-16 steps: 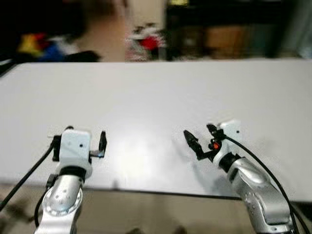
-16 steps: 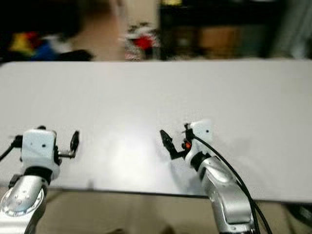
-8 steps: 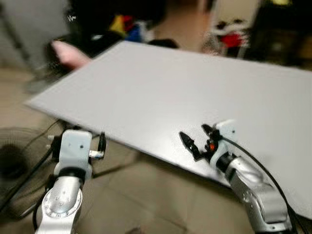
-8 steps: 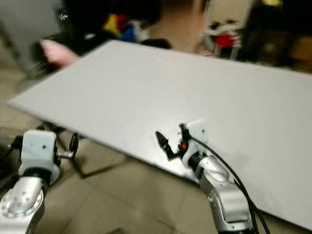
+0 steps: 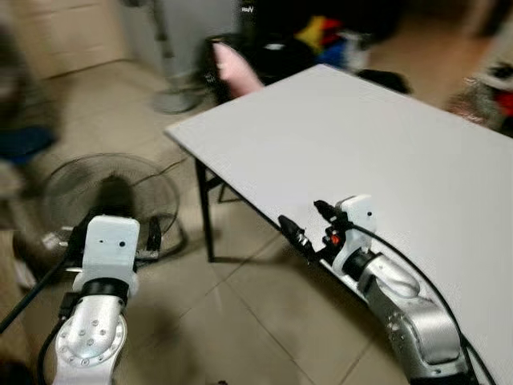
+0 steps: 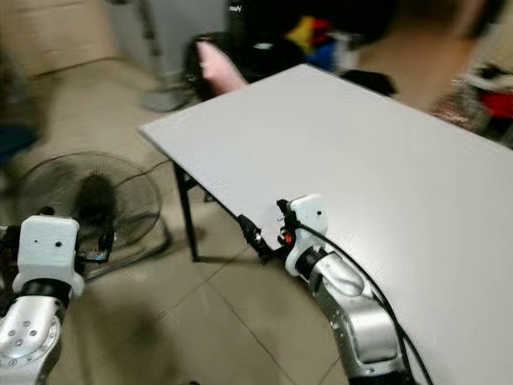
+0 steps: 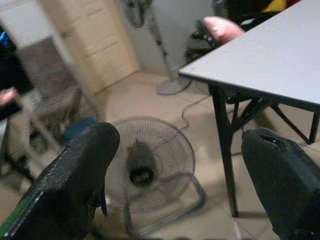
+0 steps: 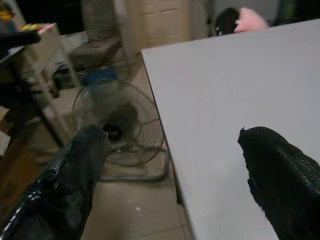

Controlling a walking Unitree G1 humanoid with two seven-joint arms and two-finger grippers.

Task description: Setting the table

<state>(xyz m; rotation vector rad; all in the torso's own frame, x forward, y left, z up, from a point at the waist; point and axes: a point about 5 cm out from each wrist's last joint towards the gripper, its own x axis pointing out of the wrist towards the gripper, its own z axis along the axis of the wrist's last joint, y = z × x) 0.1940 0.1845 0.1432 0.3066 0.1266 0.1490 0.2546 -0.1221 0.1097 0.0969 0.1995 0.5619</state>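
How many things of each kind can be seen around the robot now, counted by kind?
Table: 2
Floor fan: 1
Pedestal fan base: 1
Pink cushion: 1
Robot tools, left and right, both open and holding nothing: 2
Total: 7

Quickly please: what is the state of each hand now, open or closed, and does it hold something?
Left hand: open, holding nothing, over the floor.
Right hand: open, holding nothing, at the table edge.

Right gripper [image 5: 303,227] fingers spread, hovering over the white table [image 5: 385,136] edge. Left gripper [image 7: 175,170] spread too, off the table's corner.
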